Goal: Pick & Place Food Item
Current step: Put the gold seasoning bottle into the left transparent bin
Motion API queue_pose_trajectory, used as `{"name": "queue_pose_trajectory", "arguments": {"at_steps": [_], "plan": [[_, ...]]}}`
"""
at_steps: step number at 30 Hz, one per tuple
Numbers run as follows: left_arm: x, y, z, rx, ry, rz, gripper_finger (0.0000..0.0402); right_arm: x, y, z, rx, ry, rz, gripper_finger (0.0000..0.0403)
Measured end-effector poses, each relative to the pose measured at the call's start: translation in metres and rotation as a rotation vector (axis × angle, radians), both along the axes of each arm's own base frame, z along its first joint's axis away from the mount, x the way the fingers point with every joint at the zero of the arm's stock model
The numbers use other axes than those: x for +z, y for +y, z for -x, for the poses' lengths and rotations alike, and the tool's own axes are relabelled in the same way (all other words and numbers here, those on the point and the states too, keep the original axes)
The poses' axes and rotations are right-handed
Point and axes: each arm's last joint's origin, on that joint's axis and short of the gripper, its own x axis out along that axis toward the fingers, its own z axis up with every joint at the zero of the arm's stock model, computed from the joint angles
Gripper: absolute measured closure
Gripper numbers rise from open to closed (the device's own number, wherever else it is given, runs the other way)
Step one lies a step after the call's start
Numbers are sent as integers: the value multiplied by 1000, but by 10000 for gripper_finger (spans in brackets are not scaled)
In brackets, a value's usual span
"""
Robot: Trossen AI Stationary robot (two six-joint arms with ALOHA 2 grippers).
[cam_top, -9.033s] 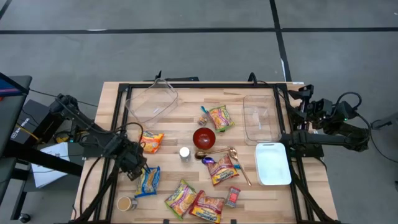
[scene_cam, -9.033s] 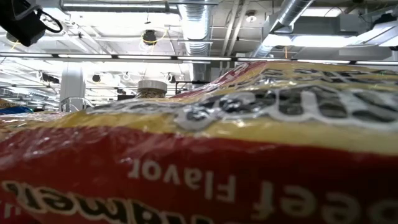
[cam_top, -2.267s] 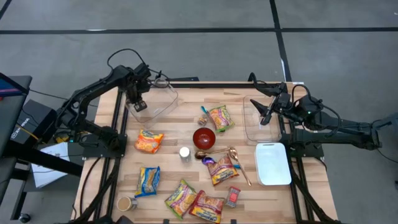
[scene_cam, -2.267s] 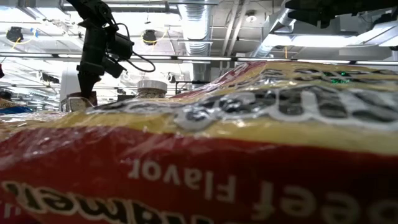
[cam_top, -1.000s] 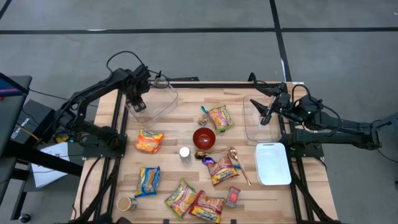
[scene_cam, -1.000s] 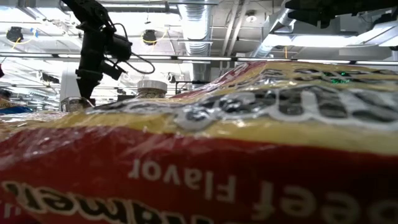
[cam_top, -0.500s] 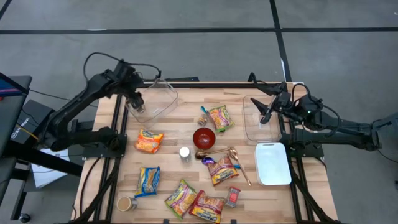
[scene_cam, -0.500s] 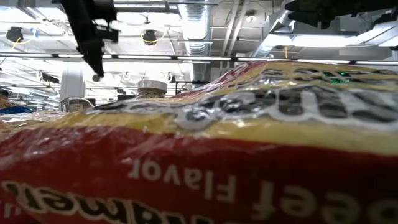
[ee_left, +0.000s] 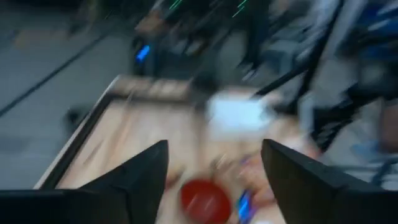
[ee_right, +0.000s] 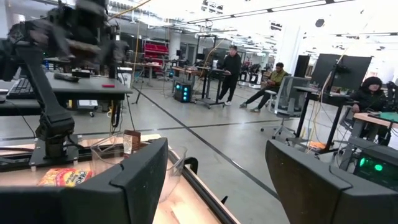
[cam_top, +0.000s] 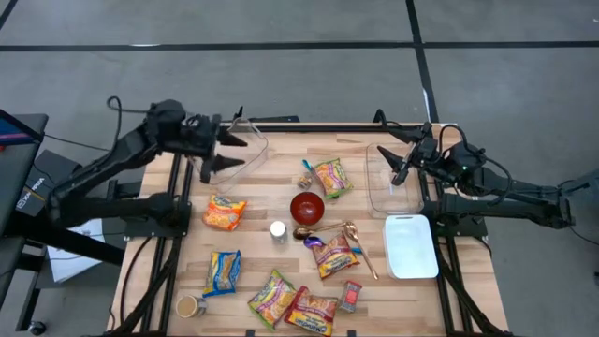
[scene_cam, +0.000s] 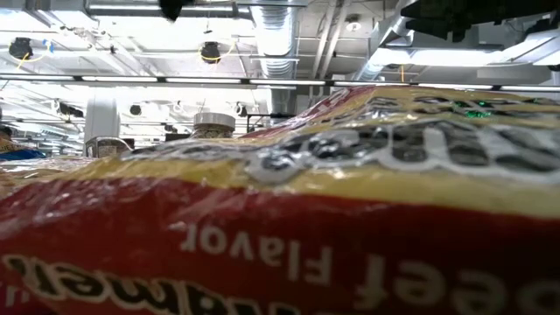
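High view: my left gripper (cam_top: 227,150) hangs over the left clear container (cam_top: 245,161), fingers spread, nothing between them. Right gripper (cam_top: 393,167) waits over the right clear container (cam_top: 393,192), fingers apart, empty. Packets lie loose mid-table; the orange packet (cam_top: 225,212) is nearest the left arm.

Low view: a noodle packet (scene_cam: 350,219) blocks the lens.

Left wrist: blurred; fingers apart, red bowl (ee_left: 205,199) ahead.

Right wrist: fingers apart.

I'd descend squarely over the next packet and clear the container wall.

Floor (cam_top: 299,65): grey, dark lines crossing, upper frame.
Ceiling ducts (scene_cam: 280,35): overhead, low view.
People (ee_right: 233,74): standing and seated, background, right wrist view.
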Motion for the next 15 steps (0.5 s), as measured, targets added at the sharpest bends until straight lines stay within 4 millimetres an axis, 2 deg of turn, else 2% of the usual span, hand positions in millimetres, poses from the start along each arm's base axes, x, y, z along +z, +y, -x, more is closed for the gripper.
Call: {"name": "queue_pose_trajectory", "arguments": {"at_steps": [3,5,9,15], "plan": [[16,-18,-8,-46,-56,5,107,0,0,0,0,0,0,138],[19,-30,-12,-35,-1,9,91,0,0,0,0,0,0,138],[10,-54,-22,12,197,65,77,0,0,0,2,0,0,138],[-7,-97,-27,91,501,214,82,0,1,0,17,-3,2,138]]}}
